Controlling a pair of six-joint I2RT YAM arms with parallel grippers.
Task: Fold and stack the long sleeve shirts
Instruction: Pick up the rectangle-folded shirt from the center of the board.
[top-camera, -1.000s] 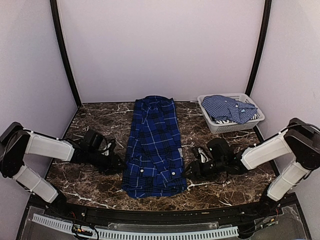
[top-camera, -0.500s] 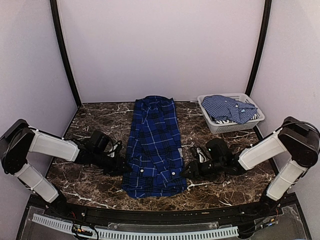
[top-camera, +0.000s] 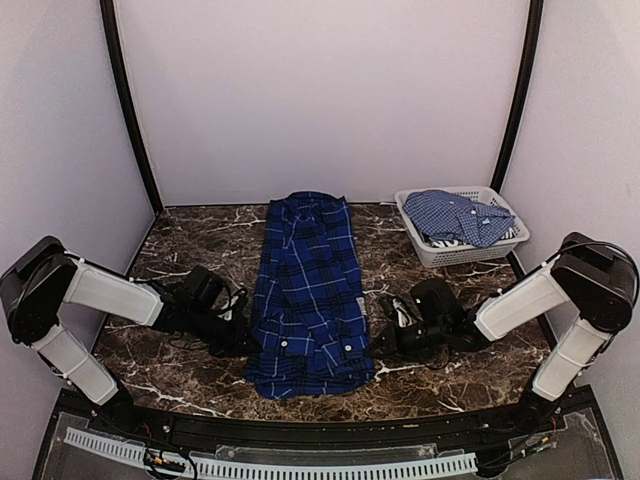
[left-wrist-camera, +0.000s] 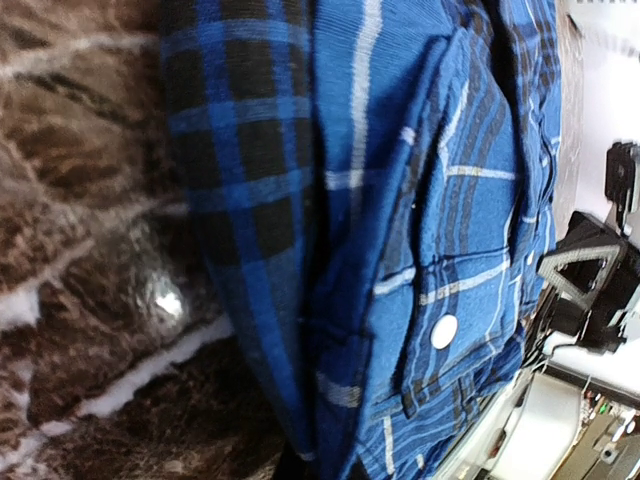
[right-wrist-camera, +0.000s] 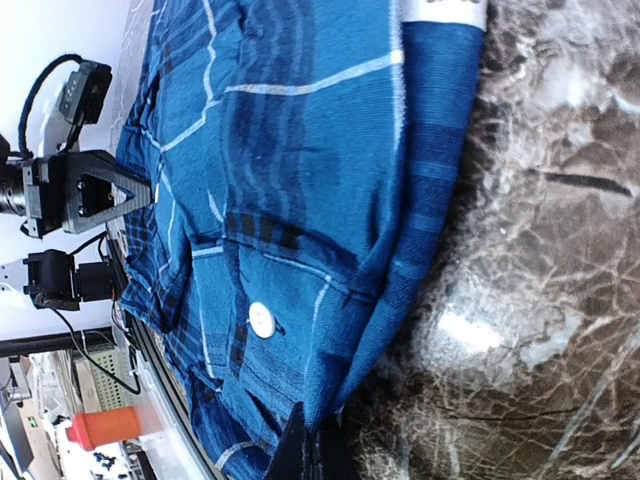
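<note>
The left gripper (top-camera: 244, 344) and right gripper (top-camera: 373, 346) each pinch a side edge of the plaid shirt (top-camera: 308, 285).

Blue checks on brown marble.
The plaid shirt (top-camera: 308, 290) at the middle is royal blue and navy with thin white lines and white buttons (left-wrist-camera: 443, 331); the checked shirt (top-camera: 455, 215) at 2 o'clock is lighter blue, fine-checked, in a pale lattice basket (top-camera: 465, 252). The worktop (top-camera: 190, 250) is dark brown, white-veined.
</note>
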